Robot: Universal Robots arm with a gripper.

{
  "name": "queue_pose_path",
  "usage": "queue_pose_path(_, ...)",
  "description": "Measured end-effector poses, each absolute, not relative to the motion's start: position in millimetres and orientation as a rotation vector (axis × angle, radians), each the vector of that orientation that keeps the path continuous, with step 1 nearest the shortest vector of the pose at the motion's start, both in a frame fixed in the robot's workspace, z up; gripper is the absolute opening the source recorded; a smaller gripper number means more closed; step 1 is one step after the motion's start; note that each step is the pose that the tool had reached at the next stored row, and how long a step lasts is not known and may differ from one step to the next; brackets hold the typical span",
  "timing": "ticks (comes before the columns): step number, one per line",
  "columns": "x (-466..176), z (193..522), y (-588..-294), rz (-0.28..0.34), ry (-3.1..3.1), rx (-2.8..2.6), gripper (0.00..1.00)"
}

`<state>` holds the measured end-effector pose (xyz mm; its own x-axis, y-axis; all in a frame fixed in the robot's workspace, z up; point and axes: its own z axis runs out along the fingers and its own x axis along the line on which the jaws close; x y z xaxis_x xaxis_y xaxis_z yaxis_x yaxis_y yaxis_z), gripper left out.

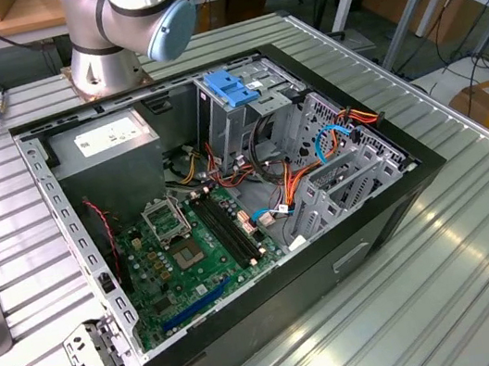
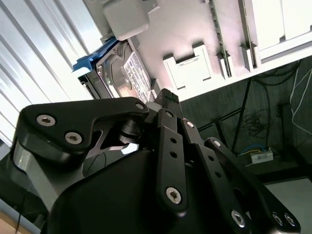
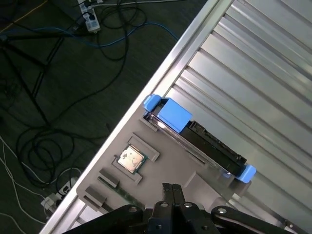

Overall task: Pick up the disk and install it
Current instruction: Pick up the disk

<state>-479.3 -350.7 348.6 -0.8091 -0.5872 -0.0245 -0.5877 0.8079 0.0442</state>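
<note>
Fingers of the hand (image 3: pixel 171 190) sit pressed together, holding nothing, near the disk (image 3: pixel 204 137).

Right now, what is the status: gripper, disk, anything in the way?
Gripper shut, empty, short of the disk. Disk on edge in its grey holder, untouched. Nothing between them.

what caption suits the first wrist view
Gripper near the blue-framed disk, standing on edge in a grey holder beside a processor chip
</note>
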Motion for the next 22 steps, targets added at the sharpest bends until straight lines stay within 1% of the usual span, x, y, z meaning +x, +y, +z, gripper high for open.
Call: queue_pose_path(22,-479.3,348.6,-350.7,0.079,2.873,-1.257,0.1)
